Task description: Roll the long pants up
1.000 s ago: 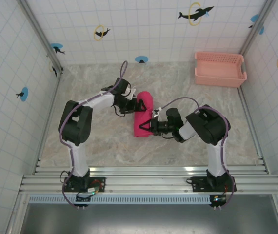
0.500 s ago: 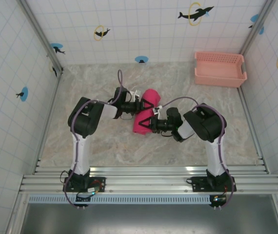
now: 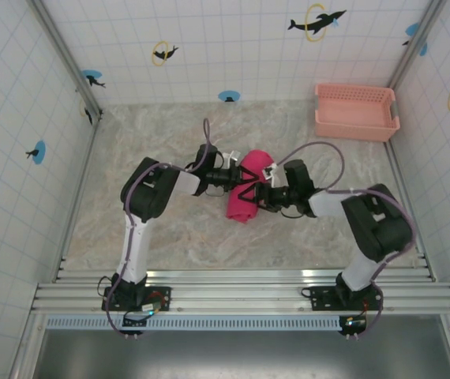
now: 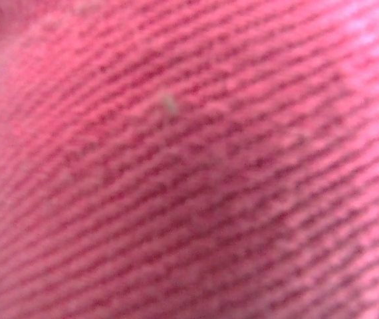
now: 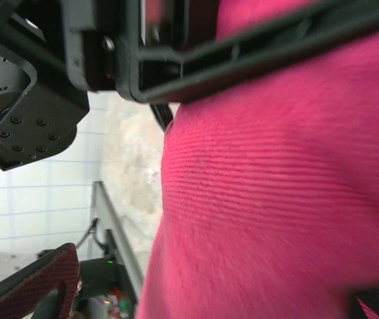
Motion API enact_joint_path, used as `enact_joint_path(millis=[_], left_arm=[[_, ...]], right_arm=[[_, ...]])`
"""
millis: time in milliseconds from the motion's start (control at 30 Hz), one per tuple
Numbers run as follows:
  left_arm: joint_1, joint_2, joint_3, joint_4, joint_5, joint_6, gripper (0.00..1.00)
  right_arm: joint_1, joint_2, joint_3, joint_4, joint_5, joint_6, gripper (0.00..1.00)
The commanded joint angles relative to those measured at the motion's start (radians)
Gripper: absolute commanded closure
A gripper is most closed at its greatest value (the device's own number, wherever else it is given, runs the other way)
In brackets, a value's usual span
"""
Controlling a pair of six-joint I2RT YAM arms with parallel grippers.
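Observation:
The long pants [image 3: 243,205] are a magenta rolled bundle at the middle of the table, between my two grippers. From the left, my left gripper [image 3: 241,177] has its jaws closed on the bundle's upper end. In the left wrist view the ribbed cloth [image 4: 189,159] lies right against the lens. Reaching in from the right, my right gripper [image 3: 259,194] stands open around the bundle's side. In the right wrist view its fingers [image 5: 43,286] are spread wide with the cloth [image 5: 282,199] between them. Across the top of that view lies the left gripper's black finger [image 5: 256,46].
A salmon-pink slotted basket [image 3: 357,111] sits at the back right corner. Tiled walls close in the table on three sides, and a metal rail [image 3: 241,288] runs along the near edge by the arm bases.
The left gripper has come onto the bundle and closed. The right gripper has let go and opened wide. The bundle has shifted to the right.

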Motion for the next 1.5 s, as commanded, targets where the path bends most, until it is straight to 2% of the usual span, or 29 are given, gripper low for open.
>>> enact_joint_path(millis=[0,200,300,433,567,700,1100,1300,1467], left_arm=[[-0.009,0.019,0.015,-0.057,0.064,0.028,1.00],[-0.005,0.014,0.044,0.072,0.086,-0.100,1.00],[-0.004,0.013,0.074,0.174,0.089,-0.200,1.00],[-0.005,0.031,0.130,0.341,0.078,-0.369,1.00],[-0.004,0.056,0.173,0.502,0.049,-0.521,1.00],[-0.004,0.064,0.215,0.610,0.026,-0.625,1.00],[-0.004,-0.009,0.237,0.571,0.042,-0.628,1.00],[-0.004,-0.008,0.242,0.572,0.048,-0.636,1.00],[-0.004,-0.005,0.238,0.580,0.056,-0.641,1.00]], right_arm=[[-0.067,-0.102,0.026,-0.374,0.085,-0.252,0.03],[-0.215,-0.214,-0.108,-0.334,0.006,-0.251,0.01],[-0.231,-0.222,-0.159,-0.283,-0.050,-0.247,0.01],[-0.228,-0.247,-0.282,0.048,-0.074,-0.074,0.02],[-0.224,-0.222,-0.298,0.165,-0.086,-0.009,0.02],[-0.242,-0.184,-0.330,0.427,-0.090,0.126,0.02],[-0.215,0.084,-0.192,1.012,-0.049,0.459,0.01],[-0.138,0.190,-0.075,1.093,-0.019,0.541,0.01],[-0.106,0.190,-0.043,1.093,0.020,0.547,0.01]])
